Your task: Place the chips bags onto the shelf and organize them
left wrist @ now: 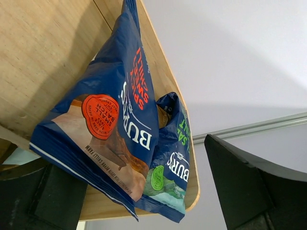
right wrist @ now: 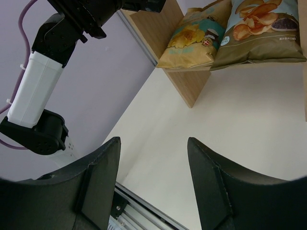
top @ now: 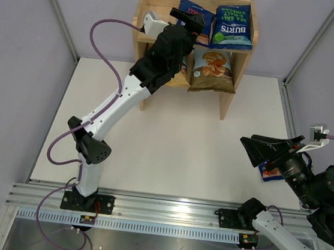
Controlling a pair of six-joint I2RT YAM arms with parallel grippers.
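Observation:
The wooden shelf (top: pixel 245 25) stands at the table's far middle. On its top tier a red-lettered Burts bag (left wrist: pixel 115 120) leans beside a green-lettered Burts bag (top: pixel 233 27). My left gripper (top: pixel 192 23) is at the red-lettered bag, jaws wide open on either side of its lower edge, the right finger (left wrist: pixel 249 187) well apart from it. The lower tier holds a light-blue Cassava bag (top: pixel 211 68) and a yellow bag (right wrist: pixel 192 40). My right gripper (top: pixel 247 148) hovers open and empty at the right. A third dark-blue bag (top: pixel 268 171) lies on the table under it, mostly hidden.
The left arm (top: pixel 122 96) stretches diagonally from its base to the shelf's left half, hiding part of both tiers. A metal rail (top: pixel 163 212) runs along the near edge. Purple walls close in the white table (top: pixel 170 149) on both sides.

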